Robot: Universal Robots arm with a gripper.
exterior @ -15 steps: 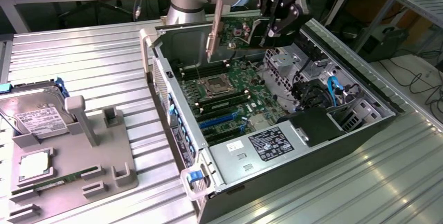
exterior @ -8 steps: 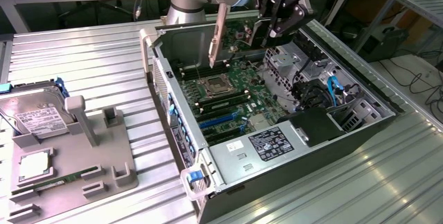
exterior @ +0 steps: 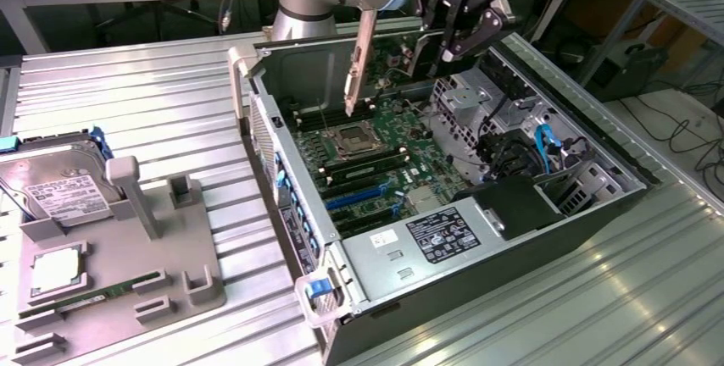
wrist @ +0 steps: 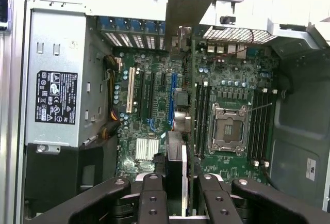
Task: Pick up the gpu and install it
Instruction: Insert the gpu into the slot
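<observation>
My gripper hangs over the open computer case, shut on the gpu. The gpu is a slim dark card held on edge, with its long silvery bracket strip pointing down toward the motherboard. In the wrist view the gpu runs edge-on from between my fingers out to its bracket end. It sits above the board, between the blue expansion slot and the memory slots. It is clear of the board and touches no slot.
Inside the case are the silver power supply with its label, the bare CPU socket and drive cages. On the exterior view's left, a grey fixture holds a hard drive and a green memory stick.
</observation>
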